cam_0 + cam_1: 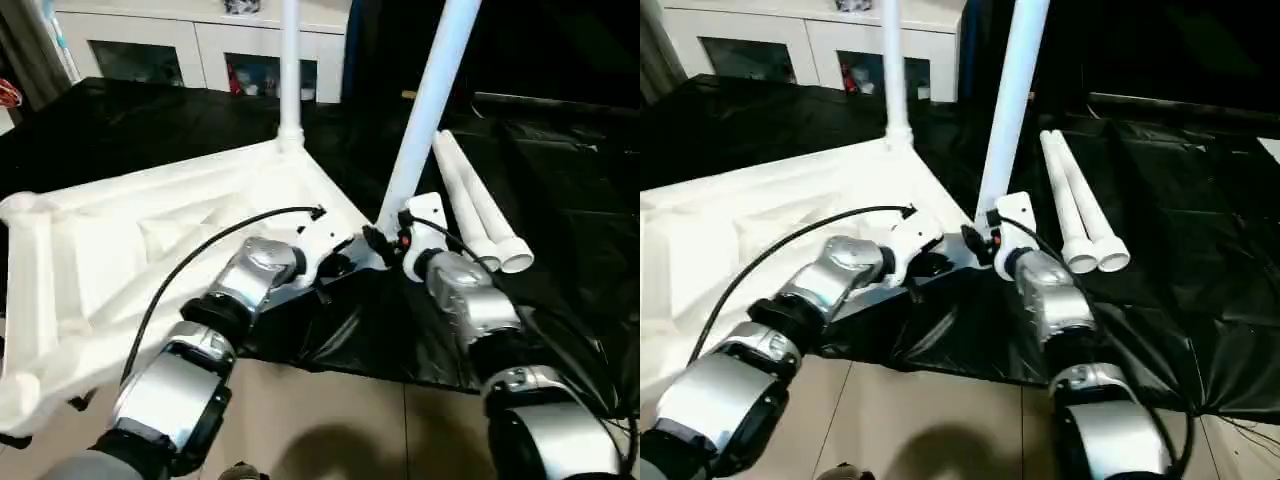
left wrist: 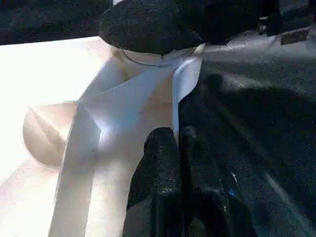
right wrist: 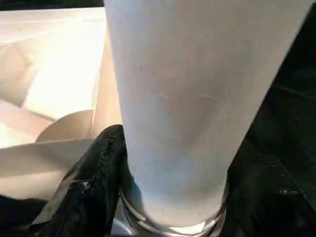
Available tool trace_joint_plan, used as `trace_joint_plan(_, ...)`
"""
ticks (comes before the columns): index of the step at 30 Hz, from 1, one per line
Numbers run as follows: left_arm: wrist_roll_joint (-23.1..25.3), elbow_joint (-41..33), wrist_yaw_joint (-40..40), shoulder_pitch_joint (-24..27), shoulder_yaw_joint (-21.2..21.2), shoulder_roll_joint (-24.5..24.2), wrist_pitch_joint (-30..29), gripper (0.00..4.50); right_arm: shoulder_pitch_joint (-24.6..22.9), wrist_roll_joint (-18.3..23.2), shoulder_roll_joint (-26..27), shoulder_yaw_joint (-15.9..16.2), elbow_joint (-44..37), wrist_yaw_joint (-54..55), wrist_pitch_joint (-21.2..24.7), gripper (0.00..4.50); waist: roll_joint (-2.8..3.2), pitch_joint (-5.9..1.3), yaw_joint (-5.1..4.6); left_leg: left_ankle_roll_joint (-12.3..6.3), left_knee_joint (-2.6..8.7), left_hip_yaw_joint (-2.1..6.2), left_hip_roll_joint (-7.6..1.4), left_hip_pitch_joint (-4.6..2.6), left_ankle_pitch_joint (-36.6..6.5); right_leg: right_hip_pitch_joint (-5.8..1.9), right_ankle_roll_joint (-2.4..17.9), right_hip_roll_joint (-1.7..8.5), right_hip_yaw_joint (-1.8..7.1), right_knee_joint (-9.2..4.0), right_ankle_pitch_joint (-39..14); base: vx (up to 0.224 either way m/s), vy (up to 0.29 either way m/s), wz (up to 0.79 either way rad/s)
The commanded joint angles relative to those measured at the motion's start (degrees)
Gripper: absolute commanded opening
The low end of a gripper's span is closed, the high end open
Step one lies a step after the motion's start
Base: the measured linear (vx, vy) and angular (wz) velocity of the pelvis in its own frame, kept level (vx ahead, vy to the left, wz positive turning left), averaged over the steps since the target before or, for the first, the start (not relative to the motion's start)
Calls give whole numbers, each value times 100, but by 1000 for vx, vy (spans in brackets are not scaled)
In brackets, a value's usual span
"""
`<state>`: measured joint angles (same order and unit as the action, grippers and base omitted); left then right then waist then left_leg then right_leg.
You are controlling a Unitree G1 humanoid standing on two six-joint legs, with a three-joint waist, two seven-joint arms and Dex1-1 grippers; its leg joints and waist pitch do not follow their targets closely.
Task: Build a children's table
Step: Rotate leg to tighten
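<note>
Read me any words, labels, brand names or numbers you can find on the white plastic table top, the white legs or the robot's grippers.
None can be read.
White plastic ribbed table top: no print visible.
White tapered tubular leg held by the right gripper: plain.
Two white tubular legs lying on the black sheet: plain.
Left gripper: no lettering.
Colourful items behind the white cabinet's glass doors: too blurred to read.
</note>
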<state>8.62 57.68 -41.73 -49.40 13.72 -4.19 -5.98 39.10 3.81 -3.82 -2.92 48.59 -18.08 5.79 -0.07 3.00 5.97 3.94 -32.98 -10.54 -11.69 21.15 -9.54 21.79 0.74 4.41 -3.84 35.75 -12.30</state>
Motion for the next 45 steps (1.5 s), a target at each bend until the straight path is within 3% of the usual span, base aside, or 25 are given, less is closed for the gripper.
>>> trace_joint_plan(1, -147, -92, 20, -304, -63, 297, 193, 0, -122, -18, 466, 209, 518, -187, -16, 321, 40, -360, -13, 21, 399, 92, -169, -63, -1293, -206, 1189, 430, 281, -493, -657, 0, 0, 0)
trace_joint_plan(4, -145, -121, -103, -246, -27, 285, 289, 0, -106, 71, 482, 159, 491, -354, -30, 344, 46, -357, -18, -48, 401, 90, -173, -68, -1237, -219, 1268, 420, 273, -473, -436, 0, 0, 0)
trace_joint_plan(8, -148, -245, -502, -90, 80, 125, 512, 0, -176, -36, 246, 412, 298, -871, -147, 374, 41, -360, -29, -109, 403, 84, -183, -76, -1283, -233, 1322, 424, 270, -475, -378, 0, 0, 0)
trace_joint_plan(12, -209, -459, -1067, 66, 138, -35, 647, 0, -332, -73, -98, 626, 7, -1722, -235, 374, 10, -382, -26, -290, 365, 72, -180, -47, -944, -280, 1423, 429, 266, -418, 183, 0, 0, 0)
trace_joint_plan(17, -309, -806, -1972, 309, 295, -333, 809, 0, -646, -163, -773, 1035, -537, -3087, -410, 374, 2, -403, 61, -536, 313, 40, -209, -46, -650, -279, 1541, 414, 249, -352, 685, 0, 0, 0)
trace_joint_plan(19, -335, -859, -2137, 349, 319, -392, 845, 0, -703, -169, -910, 1125, -643, -3371, -446, 374, 2, -389, 83, -577, 315, 34, -214, -56, -714, -268, 1555, 411, 240, -367, 571, 0, 0, 0)
trace_joint_plan(23, -407, -999, -2576, 448, 363, -558, 873, 0, -811, -127, -1269, 1319, -916, -4114, -426, 374, -7, -370, 96, -444, 341, 28, -227, -70, -988, -260, 1515, 430, 246, -415, 0, 0, 0, 0)
trace_joint_plan(28, -469, -1228, -3185, 584, 437, -837, 866, 0, -901, 58, -1676, 1503, -1347, -5047, -274, 374, -16, -373, 107, -495, 326, 17, -229, -62, -925, -245, 1499, 423, 256, -404, -12, 0, 0, 0)
trace_joint_plan(40, -510, -1383, -3514, 657, 455, -968, 783, 0, -1009, 167, -1730, 1563, -1662, -5351, -153, 301, -15, -396, 172, -508, 307, 13, -235, -76, -769, -238, 1550, 425, 254, -369, 198, 0, 0, 0)
trace_joint_plan(45, -497, -1309, -3148, 638, 342, -848, 750, 0, -1245, 249, -1551, 1526, -1846, -5162, 43, 275, -17, -392, 196, -450, 314, 14, -230, -79, -841, -235, 1494, 424, 254, -381, 63, 0, 0, 0)
